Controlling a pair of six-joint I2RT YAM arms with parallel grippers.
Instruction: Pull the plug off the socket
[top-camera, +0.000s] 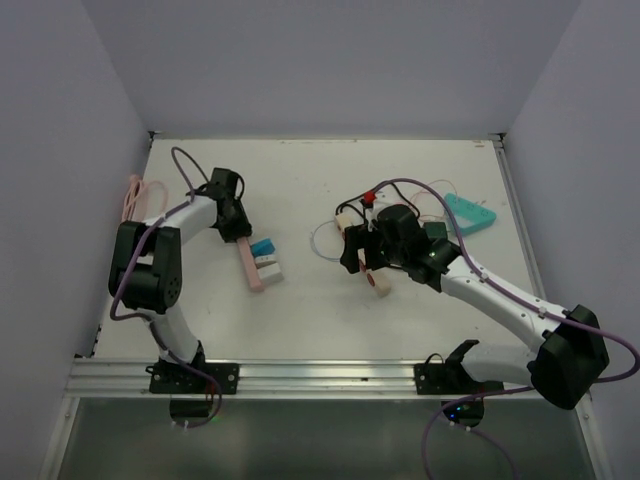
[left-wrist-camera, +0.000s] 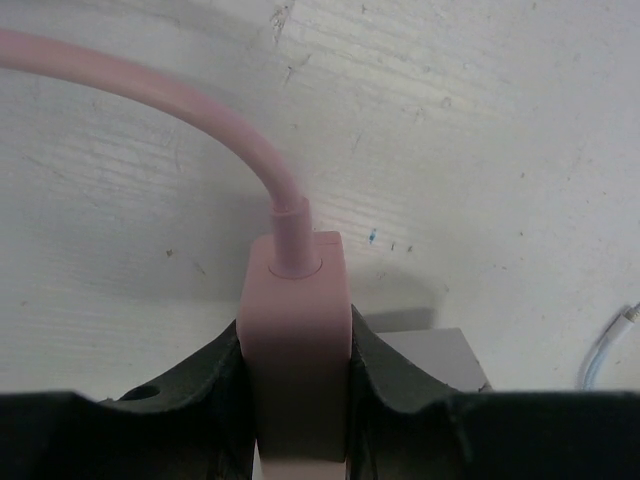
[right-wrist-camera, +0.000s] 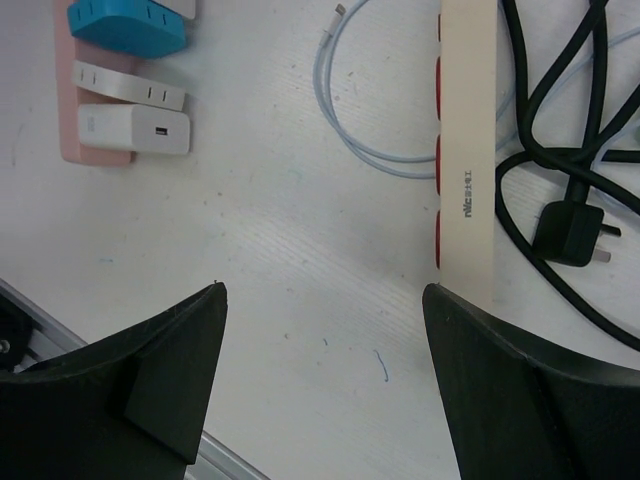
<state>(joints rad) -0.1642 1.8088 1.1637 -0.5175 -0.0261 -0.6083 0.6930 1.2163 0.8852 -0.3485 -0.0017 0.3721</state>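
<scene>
The socket is a pink power strip (top-camera: 250, 268) lying left of centre. A blue plug (top-camera: 262, 246) and white plugs (top-camera: 270, 268) sit in it. My left gripper (top-camera: 238, 232) is shut on the strip's far end. In the left wrist view both fingers press the sides of the pink strip (left-wrist-camera: 297, 330), just below where its pink cable (left-wrist-camera: 200, 105) comes out. My right gripper (right-wrist-camera: 325, 290) stands open over bare table with nothing between its fingers. Its view shows the blue plug (right-wrist-camera: 125, 25), a flat white plug (right-wrist-camera: 130, 87) and a white charger (right-wrist-camera: 135, 130) on the pink strip (right-wrist-camera: 70, 110).
A cream power strip (right-wrist-camera: 468, 150) with red switches lies by the right finger. Black cords and a loose black plug (right-wrist-camera: 572, 232) lie beside it, and a white cable (right-wrist-camera: 350, 130) loops to its left. A teal block (top-camera: 470, 215) sits at the back right. The aluminium rail (top-camera: 330, 378) runs along the near edge.
</scene>
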